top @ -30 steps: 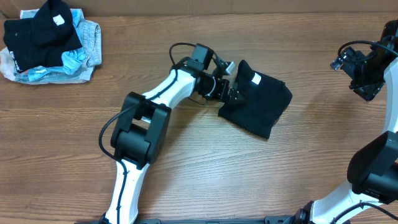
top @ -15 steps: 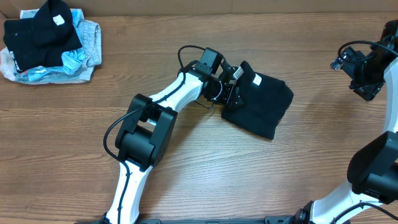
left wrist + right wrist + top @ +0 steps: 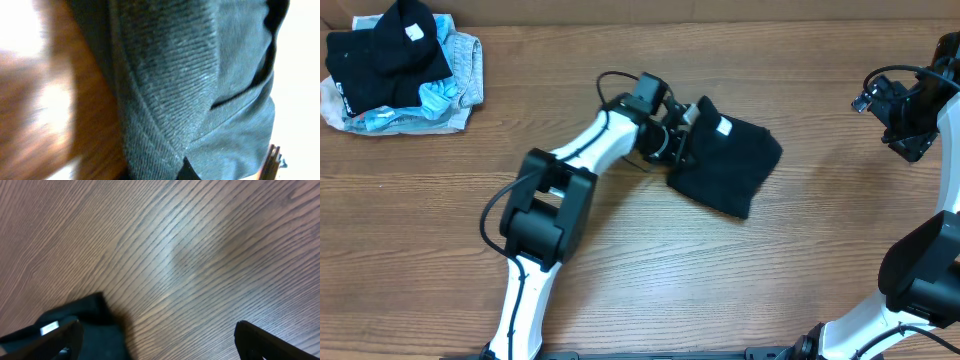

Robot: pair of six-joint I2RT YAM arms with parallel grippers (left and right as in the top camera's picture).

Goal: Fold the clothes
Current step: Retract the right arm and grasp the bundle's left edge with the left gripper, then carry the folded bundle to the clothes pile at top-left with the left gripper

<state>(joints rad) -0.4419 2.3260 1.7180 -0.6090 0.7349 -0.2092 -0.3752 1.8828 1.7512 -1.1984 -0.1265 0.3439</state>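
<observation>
Table: wood-grain top. Bare wood lies round the clothes on every side but their 9 o'clock edge.

Clothes: black and folded, lying flat at 3 o'clock from the table's middle, well apart from every table edge. The outline is tilted, with its lowest corner toward 5 o'clock. Ribbed fabric covers about half of the left wrist view.

Pile: black, pale blue and grey garments heaped in the 10 o'clock corner, well apart from the clothes.

Right gripper: near the 2 o'clock edge, raised. Its jaws are spread wide, holding nothing, with bare wood between them.

Left gripper: at the clothes' 9 o'clock edge, jaws closed on the fabric.

Label: small and white, near the clothes' 12 o'clock edge.
</observation>
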